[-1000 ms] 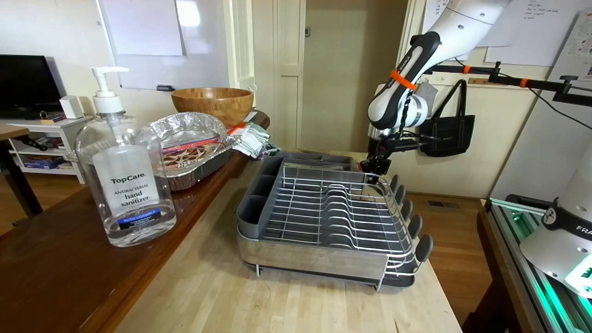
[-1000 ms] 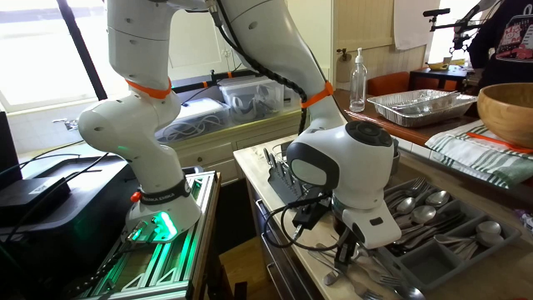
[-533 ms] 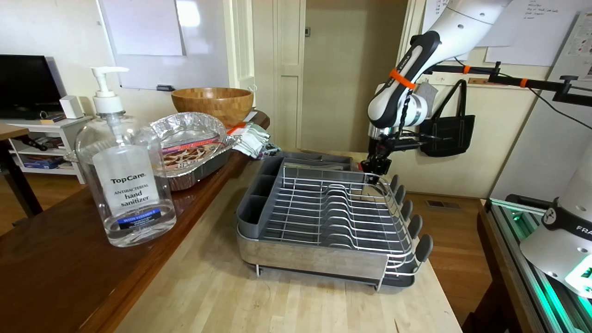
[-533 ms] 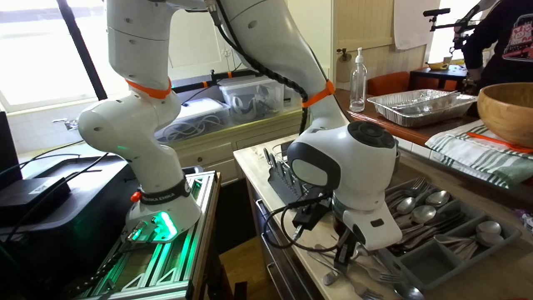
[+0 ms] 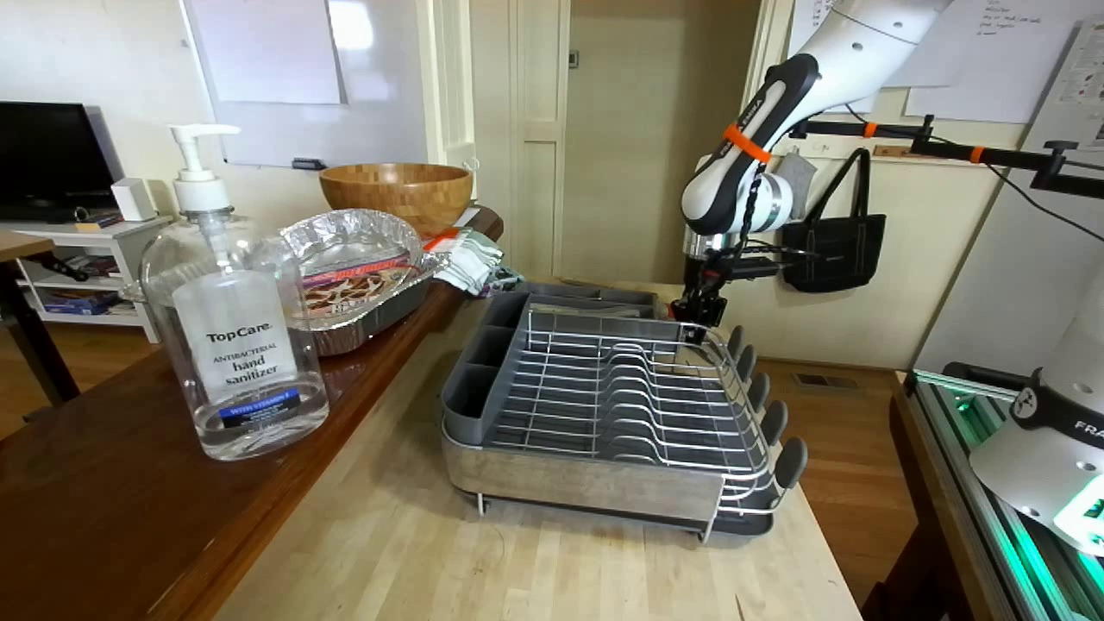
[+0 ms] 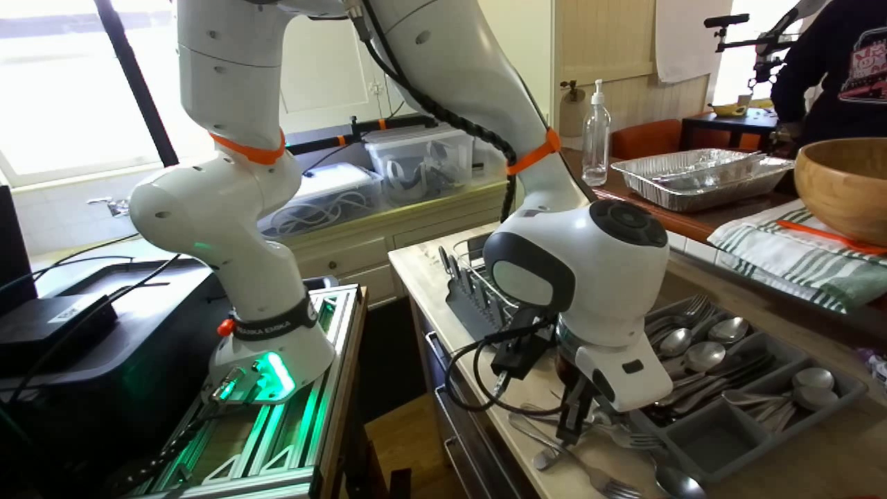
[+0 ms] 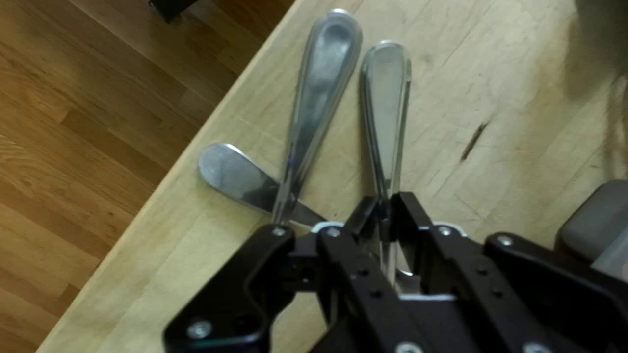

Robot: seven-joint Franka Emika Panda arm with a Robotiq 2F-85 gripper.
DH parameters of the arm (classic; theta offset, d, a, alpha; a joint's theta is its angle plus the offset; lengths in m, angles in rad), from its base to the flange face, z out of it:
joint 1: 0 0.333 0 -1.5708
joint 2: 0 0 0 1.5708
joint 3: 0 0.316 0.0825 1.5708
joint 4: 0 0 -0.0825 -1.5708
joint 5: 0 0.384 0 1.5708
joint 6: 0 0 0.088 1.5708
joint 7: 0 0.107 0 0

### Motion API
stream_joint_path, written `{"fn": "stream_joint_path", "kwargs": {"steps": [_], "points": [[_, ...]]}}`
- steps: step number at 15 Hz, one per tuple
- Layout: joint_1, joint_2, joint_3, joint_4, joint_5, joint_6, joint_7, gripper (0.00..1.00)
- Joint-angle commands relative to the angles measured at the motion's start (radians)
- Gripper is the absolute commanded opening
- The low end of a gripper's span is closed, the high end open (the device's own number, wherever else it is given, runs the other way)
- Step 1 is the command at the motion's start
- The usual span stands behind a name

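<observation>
In the wrist view my gripper (image 7: 386, 215) is shut on the neck of a silver utensil (image 7: 387, 93). Its handle points away past the fingertips, and its head is hidden. Just left lies a second handle (image 7: 321, 83), crossing over the rounded end of another flat piece (image 7: 235, 171). An exterior view has the fingers (image 6: 572, 423) low over the table among loose cutlery. Tines of a fork (image 6: 634, 438) show right beside them; a spoon (image 6: 678, 480) and another fork (image 6: 613, 487) lie nearer the camera. Behind the dish rack, the gripper (image 5: 693, 335) is partly hidden.
A grey cutlery tray (image 6: 736, 470) with forks, spoons and other pieces stands beside the gripper. The wire dish rack (image 5: 586, 483) takes up the table's other end. A raised counter alongside bears a wooden bowl (image 6: 845, 187), towel (image 6: 783, 242) and foil pans (image 6: 700, 184).
The arm has shifted slightly, left in an exterior view where the rack is near. The fork beside the fingers has shifted with it. The jaws have stayed shut; a person in the background moved.
</observation>
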Motion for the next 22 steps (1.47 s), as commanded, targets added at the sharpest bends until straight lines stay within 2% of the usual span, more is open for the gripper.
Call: {"fn": "stream_joint_path", "kwargs": {"steps": [1,7,22], "points": [[-0.002,0.008,0.005,0.023,0.008,-0.037,-0.018,0.04],[-0.002,-0.009,0.005,0.031,0.026,-0.1,0.003,0.04],[0.062,-0.104,-0.049,0.02,-0.009,-0.267,0.102,0.04]]}}
